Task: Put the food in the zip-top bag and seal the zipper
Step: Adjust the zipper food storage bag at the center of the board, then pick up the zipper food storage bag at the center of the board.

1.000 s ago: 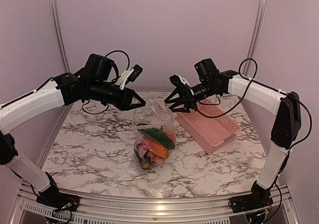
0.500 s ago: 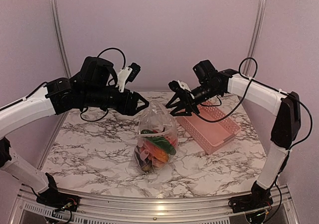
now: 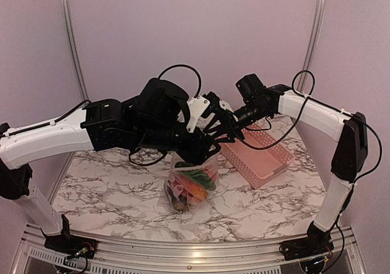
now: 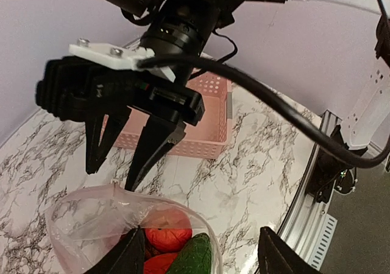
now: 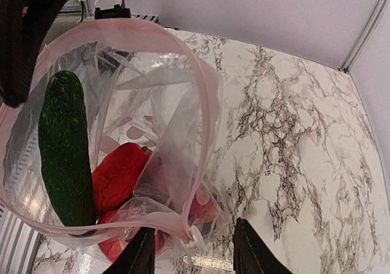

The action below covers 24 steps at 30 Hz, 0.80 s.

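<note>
The zip-top bag point(image 3: 189, 179) stands on the marble table with its mouth open. The food lies inside: a long green cucumber point(image 5: 61, 146), red fruits point(image 5: 119, 173) and other pieces point(image 3: 192, 187). The zipper point(image 5: 207, 103) rings the mouth as a stiff strip, and its white end piece point(image 5: 196, 237) lies between my right fingers. My right gripper point(image 5: 195, 256) is open at the bag's far corner, gripping nothing that I can see. Above the mouth hangs my left gripper point(image 4: 204, 259), open, with one finger point(image 4: 131, 256) over the bag's inside and the other outside the rim.
A pink perforated basket point(image 3: 262, 158) sits right of the bag, just behind my right gripper point(image 4: 111, 176). The metal rail point(image 4: 311, 219) runs along the table's near edge. Both arms crowd together over the bag.
My left gripper opened and its arm swung right, over the bag. The bag's top sank lower. My right gripper narrowed slightly and stayed in place.
</note>
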Tool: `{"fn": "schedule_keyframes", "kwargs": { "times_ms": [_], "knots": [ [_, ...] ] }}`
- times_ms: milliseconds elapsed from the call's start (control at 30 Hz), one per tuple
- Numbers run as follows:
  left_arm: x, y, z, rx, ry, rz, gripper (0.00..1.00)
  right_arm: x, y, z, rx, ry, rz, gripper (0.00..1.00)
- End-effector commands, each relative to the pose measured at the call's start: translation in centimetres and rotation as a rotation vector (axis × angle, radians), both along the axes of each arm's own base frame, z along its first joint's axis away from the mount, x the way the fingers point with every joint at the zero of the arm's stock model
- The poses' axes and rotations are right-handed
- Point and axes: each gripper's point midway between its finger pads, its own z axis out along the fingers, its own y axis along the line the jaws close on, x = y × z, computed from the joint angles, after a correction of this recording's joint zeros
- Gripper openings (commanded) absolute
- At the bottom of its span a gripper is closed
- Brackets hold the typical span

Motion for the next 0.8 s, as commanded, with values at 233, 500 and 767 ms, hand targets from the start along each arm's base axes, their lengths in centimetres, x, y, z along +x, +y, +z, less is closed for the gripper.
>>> {"fn": "schedule_keyframes", "kwargs": {
  "times_ms": [233, 500, 767],
  "knots": [
    [-0.1, -0.3, -6.4, 0.314, 0.008, -0.001, 0.63, 0.5, -0.3, 1.8, 0.045, 0.038, 0.0, 0.42],
    [1.1, -0.4, -8.2, 0.447, 0.005, 0.032, 0.44, 0.6, -0.7, 1.4, 0.042, 0.053, -0.005, 0.42],
    [0.9, -1.3, -8.6, 0.442, 0.049, 0.029, 0.45, 0.6, -1.1, 1.4, 0.051, 0.069, -0.011, 0.42]
  ]
}}
